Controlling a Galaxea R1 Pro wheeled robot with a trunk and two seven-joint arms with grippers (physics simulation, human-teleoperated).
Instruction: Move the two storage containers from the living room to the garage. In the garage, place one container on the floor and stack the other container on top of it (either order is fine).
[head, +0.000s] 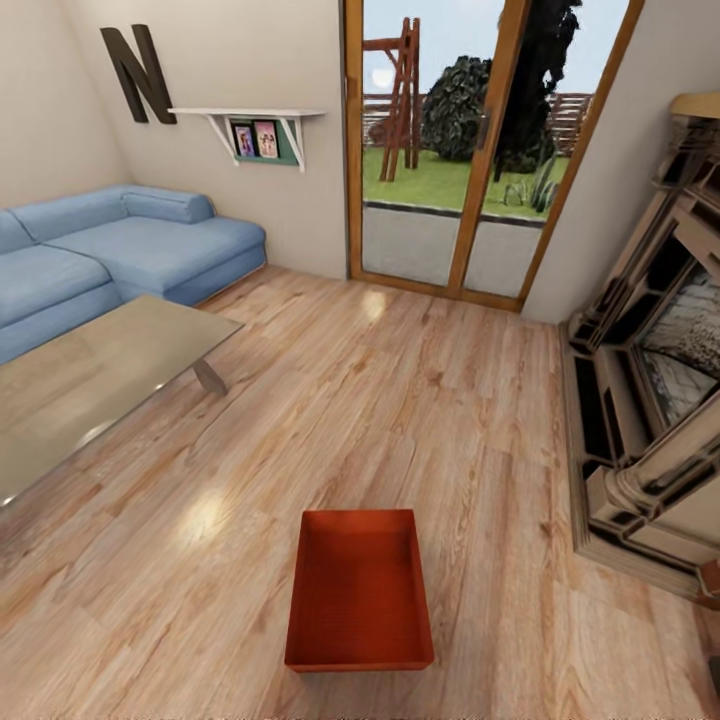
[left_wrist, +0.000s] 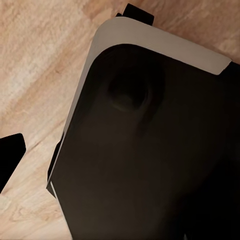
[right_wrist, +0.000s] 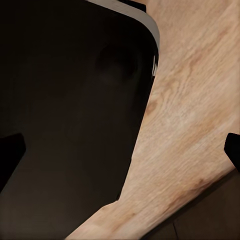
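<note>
Orange-red plastic, smooth and slightly tapered, is forming the rectangular open-topped storage container (head: 360, 590) that is sitting empty on the light glossy wood plank floor (head: 400, 400). Bare planks are lying open on all sides of the container. Beyond it to the left, a glass table (head: 90, 385) is standing before a blue corner sofa (head: 120, 250); wood-framed glass doors (head: 470, 150) are facing it; a fireplace (head: 650, 360) is flanking its right. The fingers of both hands are apart.

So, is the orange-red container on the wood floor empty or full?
Empty. The head view looks into the storage container, standing upright, and shows its bare bottom.
</note>
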